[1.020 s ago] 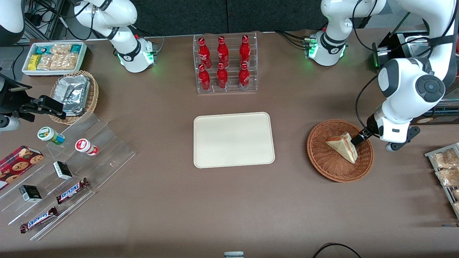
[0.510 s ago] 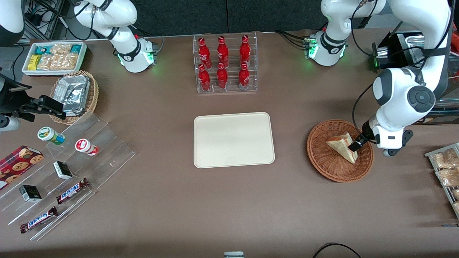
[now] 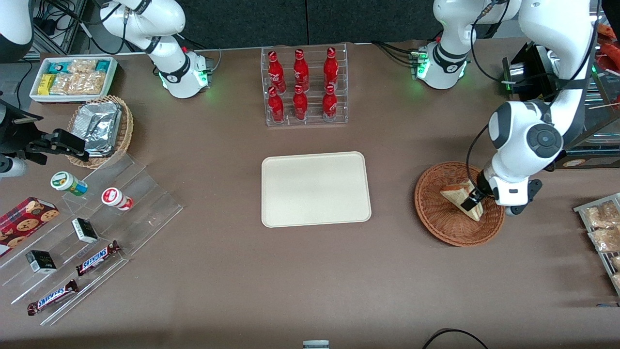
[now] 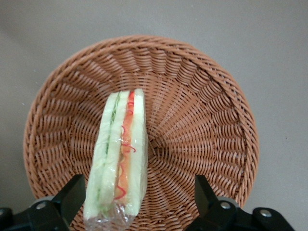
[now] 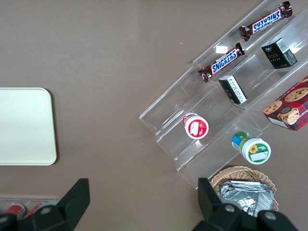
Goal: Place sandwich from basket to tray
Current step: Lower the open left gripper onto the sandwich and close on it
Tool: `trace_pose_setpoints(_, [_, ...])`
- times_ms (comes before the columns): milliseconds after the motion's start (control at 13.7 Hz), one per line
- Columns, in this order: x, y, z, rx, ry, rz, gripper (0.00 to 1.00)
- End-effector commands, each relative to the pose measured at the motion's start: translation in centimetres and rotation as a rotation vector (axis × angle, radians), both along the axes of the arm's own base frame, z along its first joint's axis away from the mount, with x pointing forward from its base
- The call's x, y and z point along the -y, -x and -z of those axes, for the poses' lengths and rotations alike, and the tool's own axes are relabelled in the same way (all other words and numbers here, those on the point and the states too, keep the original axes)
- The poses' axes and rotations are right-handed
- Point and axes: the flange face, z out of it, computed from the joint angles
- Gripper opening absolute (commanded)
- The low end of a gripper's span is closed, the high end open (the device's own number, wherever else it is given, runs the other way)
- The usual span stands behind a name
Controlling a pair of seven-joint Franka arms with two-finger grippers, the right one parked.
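Pincer (image 4: pixel 139 202) hangs wide apart over the soft, squashy sandwich (image 4: pixel 120 159) in the basket (image 4: pixel 207 125); squeeze its flat bread sides gently.

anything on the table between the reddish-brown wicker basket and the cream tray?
No, only bare brown tabletop in the front view. Open left gripper straddles the sandwich in the reddish-brown wicker basket; cream plastic tray holds nothing.

Gripper (image 3: pixel 471 199) over the basket (image 3: pixel 438 220), one side of the sandwich (image 3: pixel 459 198) covered by its finger in the front view, finger bases cut off in the wrist view, basket rim partly hidden by the arm.
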Motion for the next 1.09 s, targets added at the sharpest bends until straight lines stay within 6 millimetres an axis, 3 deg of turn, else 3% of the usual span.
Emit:
trace_pose_setpoints(0, [0.3, 0.0, 0.7, 0.005, -0.011, -0.01, 1.0])
trace_pose_setpoints(656, [0.2, 1.3, 4.0, -0.06, -0.044, 0.013, 1.0])
trace_pose_setpoints(728, [0.2, 1.3, 4.2, -0.066, -0.045, 0.01, 0.92])
trace_pose_setpoints(947, [0.1, 1.6, 4.9, -0.09, -0.048, 0.003, 0.13])
trace_pose_setpoints(1020, [0.1, 1.7, 5.0, -0.095, -0.05, 0.005, 0.0])
